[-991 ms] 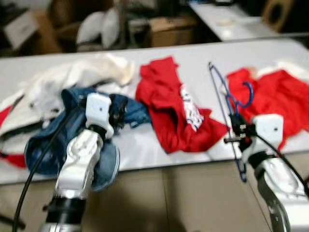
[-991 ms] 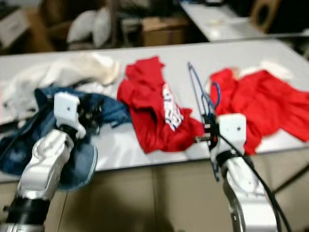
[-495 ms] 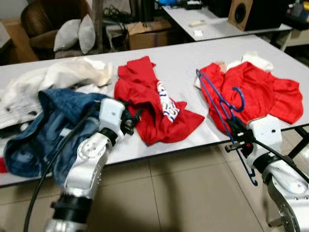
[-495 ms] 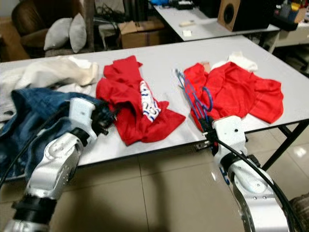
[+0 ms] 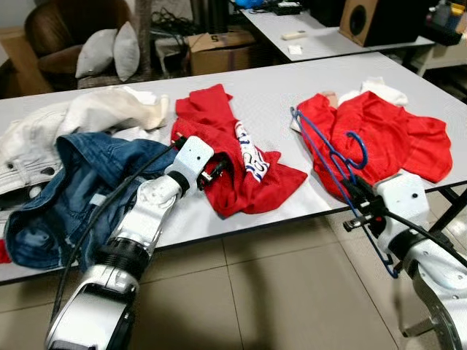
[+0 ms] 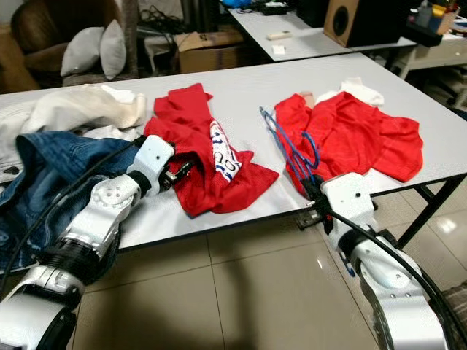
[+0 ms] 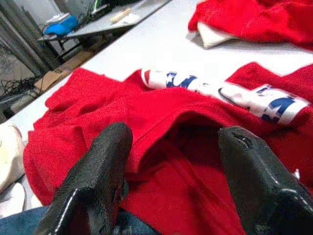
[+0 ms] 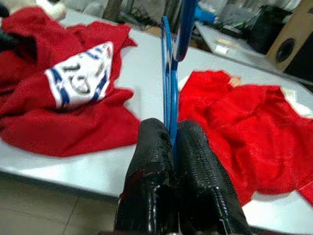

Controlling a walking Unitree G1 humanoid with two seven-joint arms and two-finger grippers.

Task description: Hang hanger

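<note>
My right gripper (image 6: 312, 191) is at the near edge of the white table (image 5: 270, 98), fingers pressed together and pinching the blue hanger (image 5: 332, 153) near its hook. The hanger stands tilted up from my fingers, its hook (image 5: 359, 149) above the red shirt (image 5: 379, 131) on the right side of the table; the rest hangs below the table edge beside my wrist. In the right wrist view the blue wires (image 8: 169, 83) go up just between the two black fingers (image 8: 149, 181).

My left gripper (image 7: 171, 166) has fingers spread wide, resting on the middle red shirt w/ white print (image 5: 244, 157), not holding it. Jeans (image 5: 73, 189) and white clothes (image 5: 80, 117) lie to my left.
</note>
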